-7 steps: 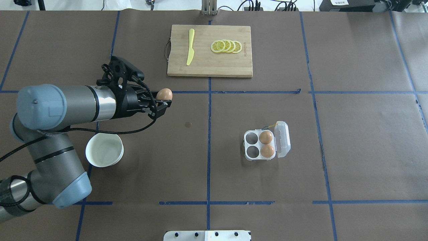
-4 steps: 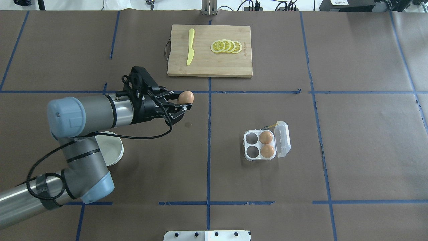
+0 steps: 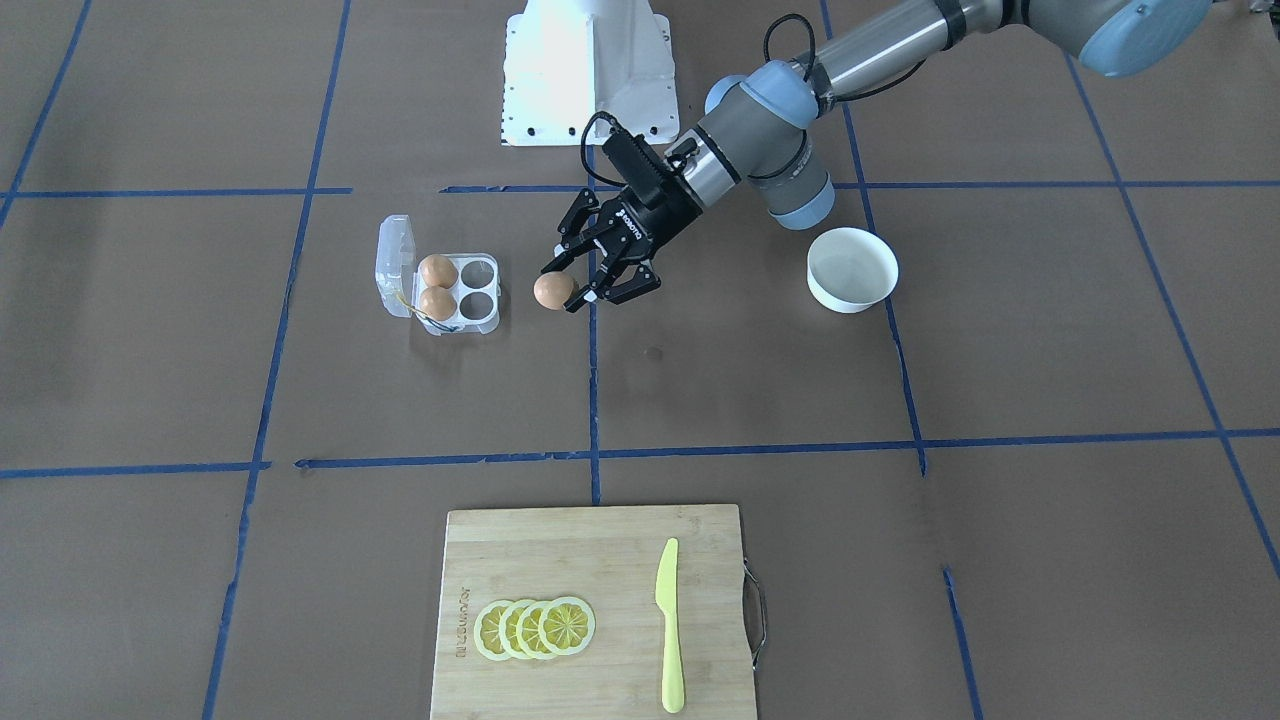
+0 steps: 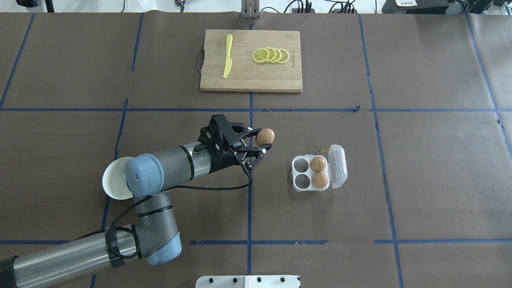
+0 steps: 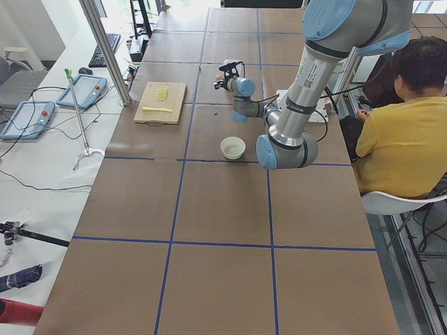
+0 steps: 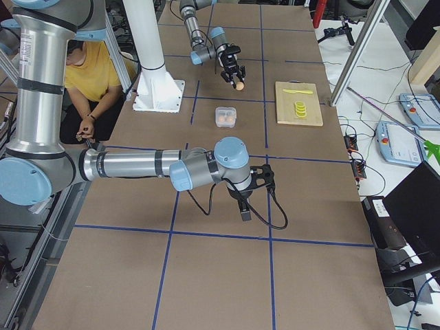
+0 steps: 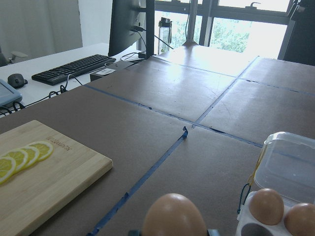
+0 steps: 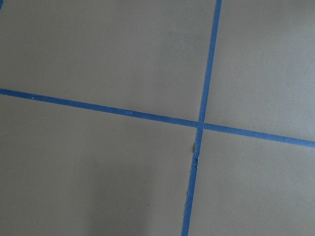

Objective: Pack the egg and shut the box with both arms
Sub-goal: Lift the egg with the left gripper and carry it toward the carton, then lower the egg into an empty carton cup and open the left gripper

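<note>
In the last second the left arm has swung across the counter, away from the white bowl [image 4: 114,185] and over the middle blue tape line. The left gripper [image 4: 261,141] now hangs near the box [image 4: 338,166], on the side of its two empty cells. Its jaws are clamped on the egg [image 4: 265,136], which is in the air above the counter and not yet over the tray. I'd say the carry is nearly done and lowering into a cell comes next. The egg's long axis looks roughly level and in line with the fingers, pointing towards the box; I can't tell which end leads. The box sits mouth up, lid open on the far side. The right gripper [image 6: 246,206] hovers over bare counter well away; its jaws stand wide open.
</note>
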### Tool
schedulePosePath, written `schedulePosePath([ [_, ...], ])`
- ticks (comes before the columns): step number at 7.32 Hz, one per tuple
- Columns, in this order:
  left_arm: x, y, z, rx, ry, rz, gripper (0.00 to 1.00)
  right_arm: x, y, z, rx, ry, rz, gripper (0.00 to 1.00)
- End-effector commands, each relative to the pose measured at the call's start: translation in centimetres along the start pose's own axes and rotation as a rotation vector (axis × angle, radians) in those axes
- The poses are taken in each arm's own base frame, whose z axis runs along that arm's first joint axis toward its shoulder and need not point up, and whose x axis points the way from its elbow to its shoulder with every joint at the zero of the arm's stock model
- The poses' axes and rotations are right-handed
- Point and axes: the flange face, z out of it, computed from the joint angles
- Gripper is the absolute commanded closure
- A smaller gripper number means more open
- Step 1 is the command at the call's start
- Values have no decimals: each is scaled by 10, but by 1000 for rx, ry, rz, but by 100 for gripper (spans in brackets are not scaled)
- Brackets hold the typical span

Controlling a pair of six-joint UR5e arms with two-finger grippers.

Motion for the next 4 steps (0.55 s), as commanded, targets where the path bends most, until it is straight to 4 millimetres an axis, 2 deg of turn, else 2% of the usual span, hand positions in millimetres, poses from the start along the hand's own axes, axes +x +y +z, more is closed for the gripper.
schedulePosePath([
  [1,66,5,44,-1,9,-15,95,1,1,1,-2,0,2,0],
  [3,80,5,50,-5,25,-19,90,3,2,3,-7,1,5,0],
  [4,83,2,60,-10,24,-18,90,3,1,3,-5,1,5,0],
])
